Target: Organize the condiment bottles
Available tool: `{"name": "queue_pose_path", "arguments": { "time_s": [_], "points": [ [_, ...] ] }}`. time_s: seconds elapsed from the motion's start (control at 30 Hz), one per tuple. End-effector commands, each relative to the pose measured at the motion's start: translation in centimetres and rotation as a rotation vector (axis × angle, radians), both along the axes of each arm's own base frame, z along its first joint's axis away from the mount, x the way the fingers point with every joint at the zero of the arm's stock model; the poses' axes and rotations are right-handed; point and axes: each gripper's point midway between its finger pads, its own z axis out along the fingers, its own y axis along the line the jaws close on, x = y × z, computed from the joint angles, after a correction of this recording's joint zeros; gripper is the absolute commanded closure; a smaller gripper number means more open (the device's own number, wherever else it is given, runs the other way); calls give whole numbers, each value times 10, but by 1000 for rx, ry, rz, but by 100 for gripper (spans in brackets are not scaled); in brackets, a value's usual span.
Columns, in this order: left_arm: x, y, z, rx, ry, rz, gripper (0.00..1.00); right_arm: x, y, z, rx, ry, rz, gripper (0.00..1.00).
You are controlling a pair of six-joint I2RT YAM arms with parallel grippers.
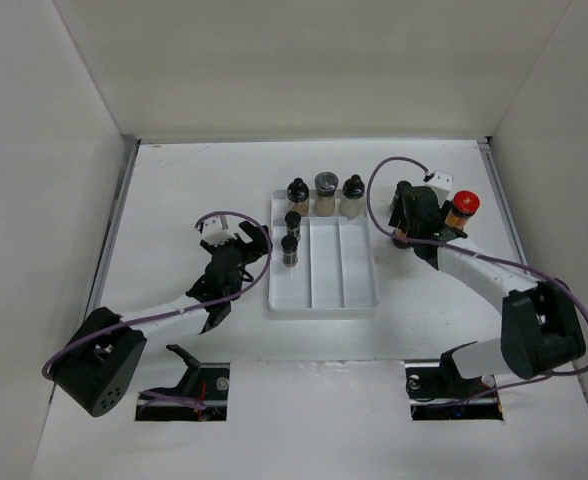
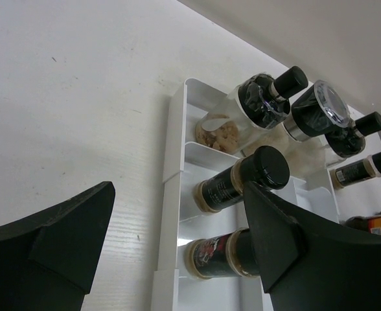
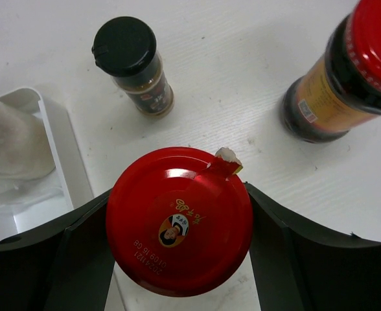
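Right wrist: glossy round red-capped jar [image 3: 179,220] clamped between matte fingers [image 3: 67,259].

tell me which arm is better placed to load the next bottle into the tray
Right. The right gripper holds a red-capped jar beside the tray; the left gripper is open and empty.
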Motion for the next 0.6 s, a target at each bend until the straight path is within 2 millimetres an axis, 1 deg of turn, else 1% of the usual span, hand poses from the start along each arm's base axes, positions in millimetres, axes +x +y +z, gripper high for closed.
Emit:
{"name": "queue_pose_path", "arguments": {
  "time_s": [0.0,0.07,0.1,0.2,0.23,0.33,0.43,0.5,0.57],
  "points": [
    [4,-2,14,-41,-46,-2,20,1,-3,88,56,-260,-32,51],
    [4,-1,14,-44,-46,2,20,-10,10,112,69,-313,12,51],
    [4,0,14,-44,-46,3,20,-16,18,120,70,-326,43,51],
    [4,4,15,-48,-50,14,21,-39,46,135,100,-341,139,51],
    [3,6,15,-52,-53,22,21,-48,58,139,121,-348,178,51],
    [4,21,13,-92,-50,68,21,-78,106,148,200,-364,332,51],
    [5,47,8,-151,-41,140,21,-105,159,147,269,-348,480,52],
    [3,64,7,-187,-44,189,21,-118,191,146,301,-340,556,52],
    [1,74,5,-211,-43,220,21,-126,221,145,325,-343,620,52]
  ]
}}
